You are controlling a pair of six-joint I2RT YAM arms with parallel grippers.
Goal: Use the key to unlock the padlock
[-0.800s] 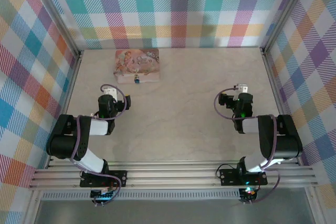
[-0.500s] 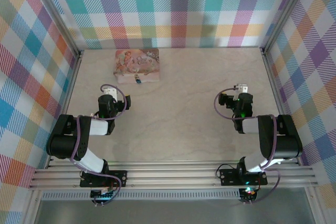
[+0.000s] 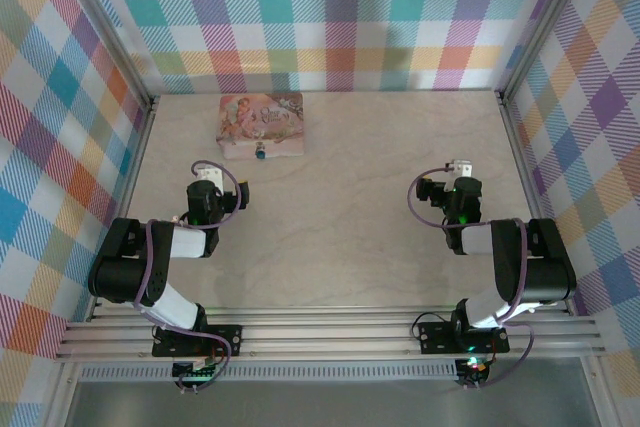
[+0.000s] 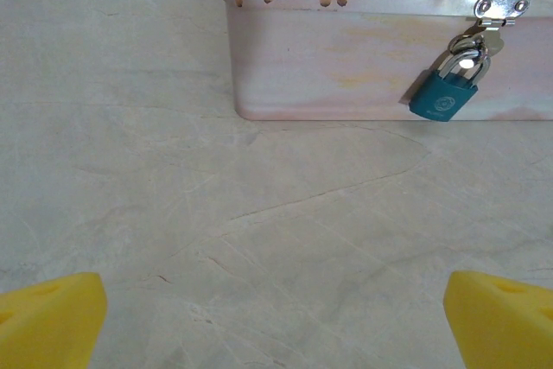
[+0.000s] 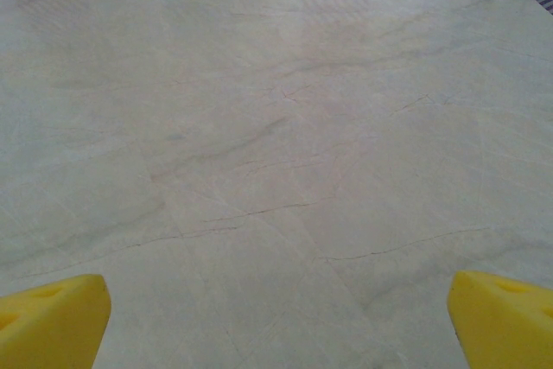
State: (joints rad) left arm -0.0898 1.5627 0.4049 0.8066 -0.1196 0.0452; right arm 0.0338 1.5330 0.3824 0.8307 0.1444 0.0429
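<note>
A small padlock (image 4: pixel 444 99) with a teal-blue body and silver shackle hangs from the metal hasp (image 4: pixel 501 4) on the front of a pink illustrated box (image 4: pixel 346 58). In the top view the padlock (image 3: pixel 260 152) is a tiny dot at the box's near side. My left gripper (image 4: pixel 276 326) is open over bare table, short of the box and to the padlock's left, its yellow fingertips (image 4: pixel 52 321) far apart. My right gripper (image 5: pixel 276 326) is open over bare table at the right, with nothing between its fingers (image 5: pixel 501 317). The key is out of view.
The pink box (image 3: pixel 260 124) sits at the back left of the beige marble table (image 3: pixel 340 227). Checked walls with metal frame rails (image 3: pixel 140 147) close in the left, back and right sides. Both arms stay folded near their bases.
The padlock seems to sway a little on its hasp and come back. Neither arm has moved.
</note>
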